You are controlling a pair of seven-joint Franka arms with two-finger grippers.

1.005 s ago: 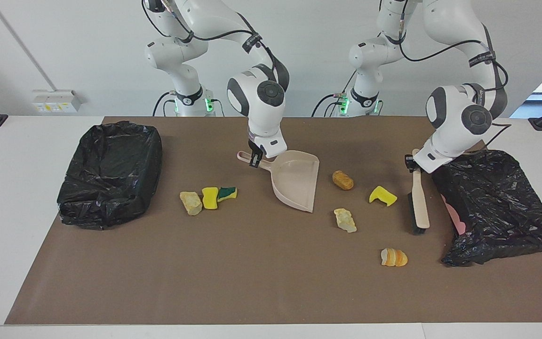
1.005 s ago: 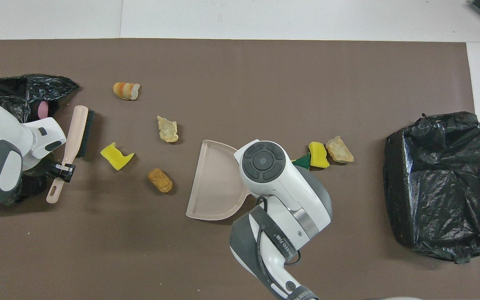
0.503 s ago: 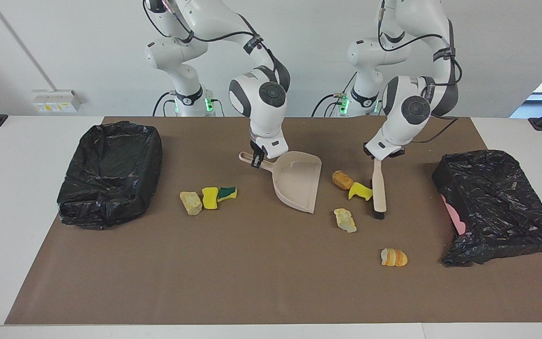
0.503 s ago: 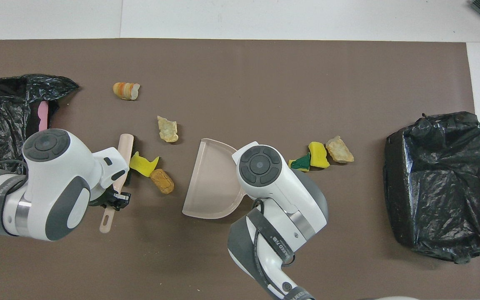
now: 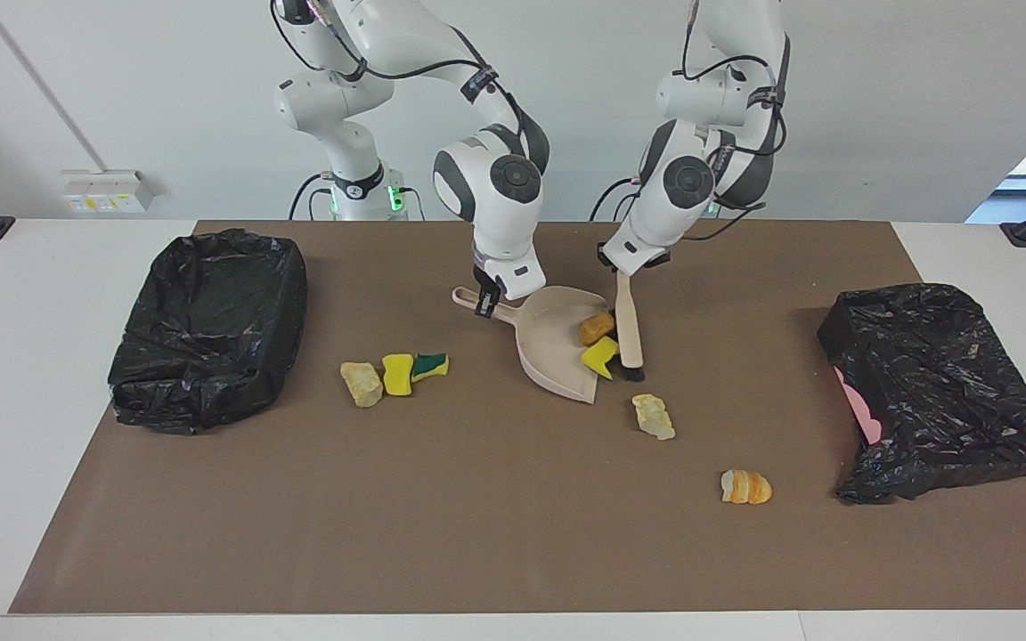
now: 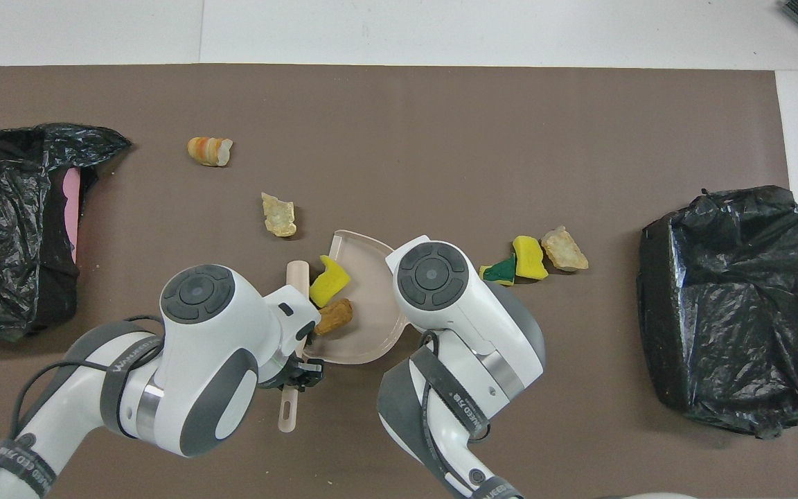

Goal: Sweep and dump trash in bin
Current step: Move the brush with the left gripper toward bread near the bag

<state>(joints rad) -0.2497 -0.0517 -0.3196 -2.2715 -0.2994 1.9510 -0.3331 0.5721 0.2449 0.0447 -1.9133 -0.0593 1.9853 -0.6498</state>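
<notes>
My right gripper [image 5: 488,298] is shut on the handle of the beige dustpan [image 5: 557,352] [image 6: 364,305], which rests mid-table. My left gripper [image 5: 624,267] [image 6: 298,374] is shut on the brush [image 5: 627,325] [image 6: 296,274], whose bristles stand at the pan's mouth. A yellow sponge piece [image 5: 600,356] [image 6: 330,281] and a brown lump [image 5: 596,328] [image 6: 334,317] lie inside the pan's open edge. More trash lies on the mat: a beige chunk [image 5: 654,416], an orange lump [image 5: 745,487], and a row of three scraps [image 5: 398,374] toward the right arm's end.
A bin lined with a black bag [image 5: 210,325] [image 6: 731,305] stands at the right arm's end of the table. A crumpled black bag [image 5: 940,383] [image 6: 11,222] with something pink inside lies at the left arm's end.
My left arm swept the brush from beside the crumpled bag to the dustpan, pushing the yellow sponge piece and the brown lump into the pan. The dustpan barely shifted.
</notes>
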